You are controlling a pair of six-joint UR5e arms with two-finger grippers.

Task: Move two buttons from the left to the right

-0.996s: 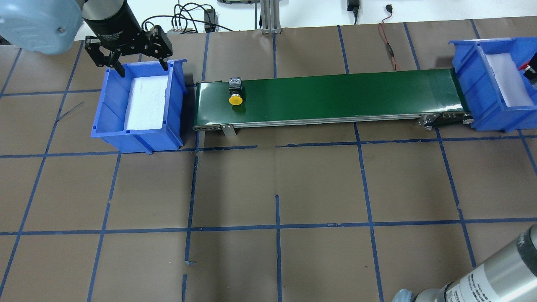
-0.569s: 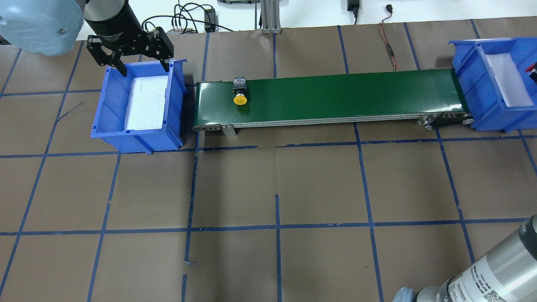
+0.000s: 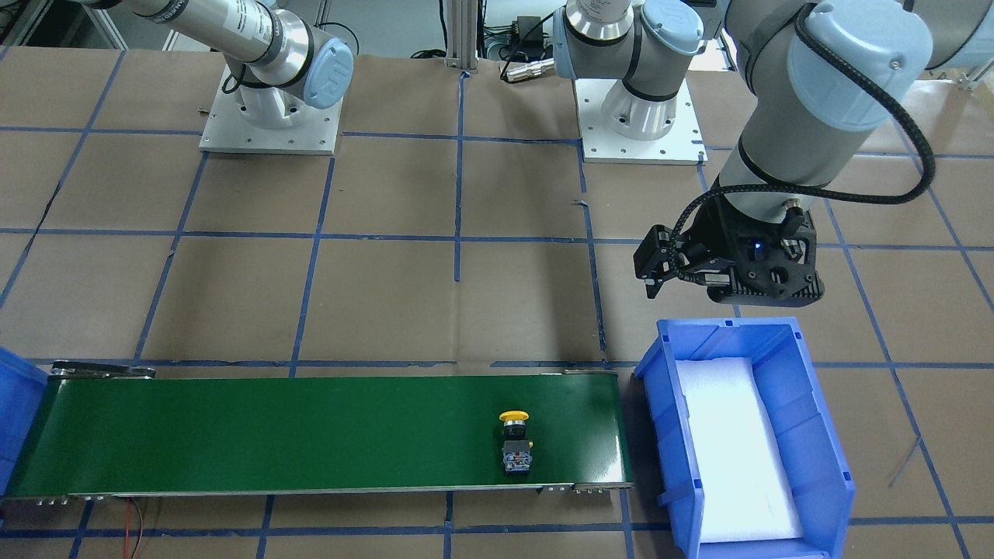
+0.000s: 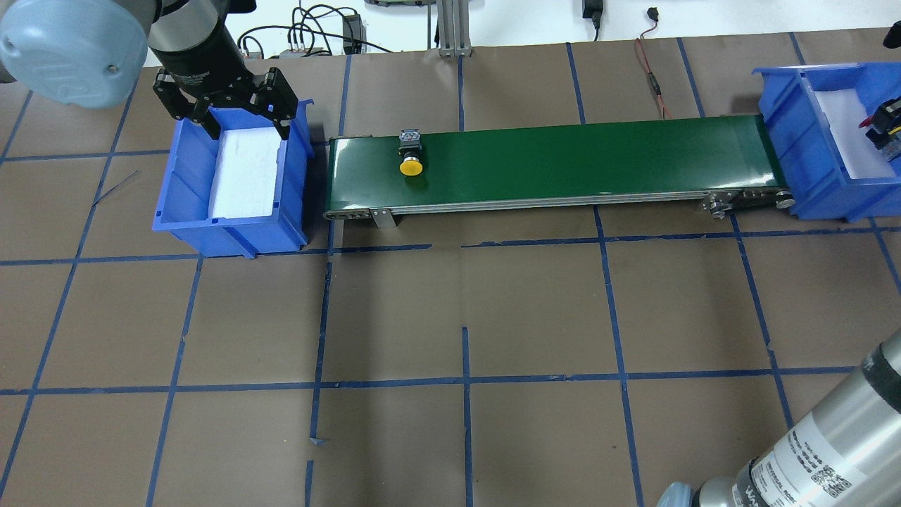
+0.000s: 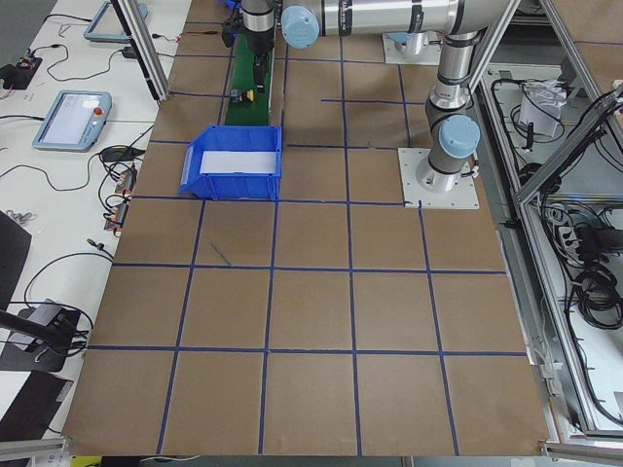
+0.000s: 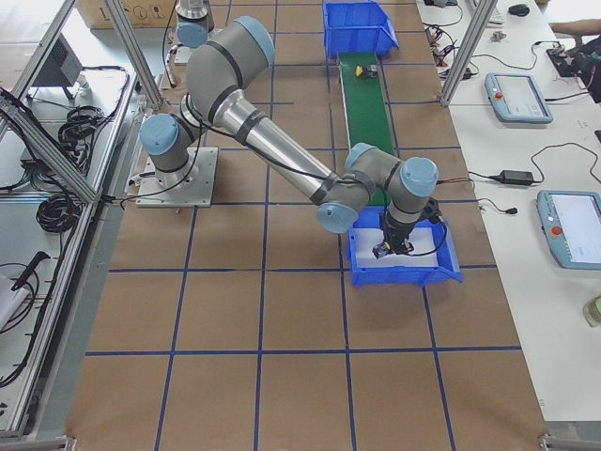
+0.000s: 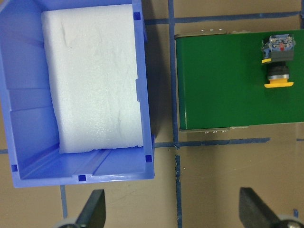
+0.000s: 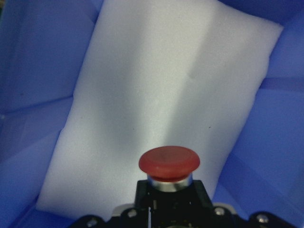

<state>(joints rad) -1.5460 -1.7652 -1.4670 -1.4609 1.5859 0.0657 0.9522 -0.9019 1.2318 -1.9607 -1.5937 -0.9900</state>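
Item 1, red button (image 8: 169, 164): red mushroom cap over a metal ring and black collar, pinched in the right gripper (image 4: 885, 127), whose jaws are pressed against its body. It is carried in the air over the white foam pad (image 8: 166, 85) lining the right bin (image 4: 795, 127), and the pictures do not show it touching the foam. Item 2, yellow button (image 4: 410, 158): lies on its side on the green conveyor belt (image 4: 577, 162), near the end of the belt next to the left bin (image 4: 232, 236). Its yellow cap points toward the robot's side and its grey contact block toward the far edge of the belt; it is free of both grippers. Item 3, left gripper (image 4: 248, 130): jaws spread wide with nothing between them, raised in the air by the left bin. Its wrist camera looks down on that bin, the near end of the belt and the yellow button (image 7: 278, 61), with both fingertips (image 7: 95, 211) showing at the bottom edge. Item 4, left bin: blue plastic, lined with a white foam sheet (image 4: 246, 172) and nothing else in it, standing just beside the belt's end. Item 5, right bin: blue plastic, at the opposite end of the belt, the belt's edge reaching its rim. Item 6, table (image 4: 535, 310): covered in brown paper marked off in squares by blue tape, with both arm bases bolted to it on white plates.
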